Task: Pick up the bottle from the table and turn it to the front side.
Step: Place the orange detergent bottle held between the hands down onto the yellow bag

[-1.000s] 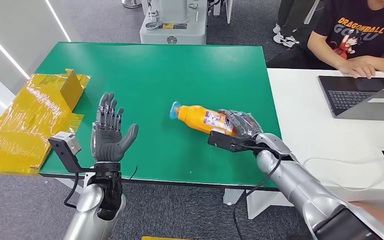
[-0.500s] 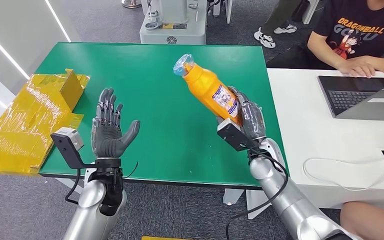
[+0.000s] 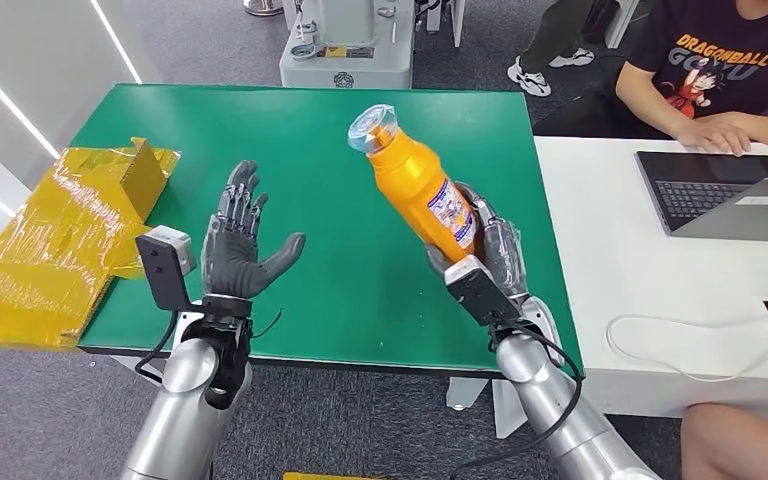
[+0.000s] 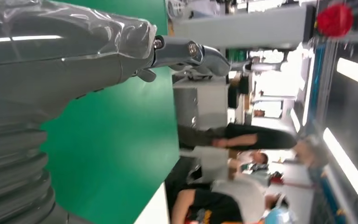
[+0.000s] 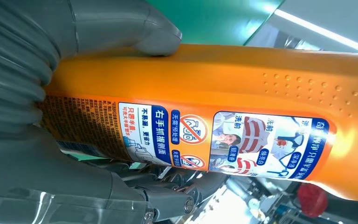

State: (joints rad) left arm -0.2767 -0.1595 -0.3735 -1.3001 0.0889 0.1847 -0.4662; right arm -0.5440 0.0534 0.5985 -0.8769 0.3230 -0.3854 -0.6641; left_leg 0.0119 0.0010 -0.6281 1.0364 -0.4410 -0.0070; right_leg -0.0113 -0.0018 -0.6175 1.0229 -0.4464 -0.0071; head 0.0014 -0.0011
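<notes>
Bare green table (image 3: 340, 280) is seen between left hand (image 3: 240, 250) and right hand (image 3: 490, 255). The far half is unobstructed. The left edge is crowded by a yellow taped box (image 3: 60, 235); a laptop (image 3: 725, 195) and a person's hand (image 3: 715, 132) are placed rightward.

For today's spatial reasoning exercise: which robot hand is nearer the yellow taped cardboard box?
Left. The left hand hovers open just beside the yellow taped cardboard box; the right hand is across the table, holding the orange bottle.

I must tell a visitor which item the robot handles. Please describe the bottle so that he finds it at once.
Look at the green table; above its right part the right hand holds the bottle by its lower end, tilted, cap up. It is bright orange with a pale blue cap and a blue-and-white label, unlike the flat yellow cardboard at the left.
</notes>
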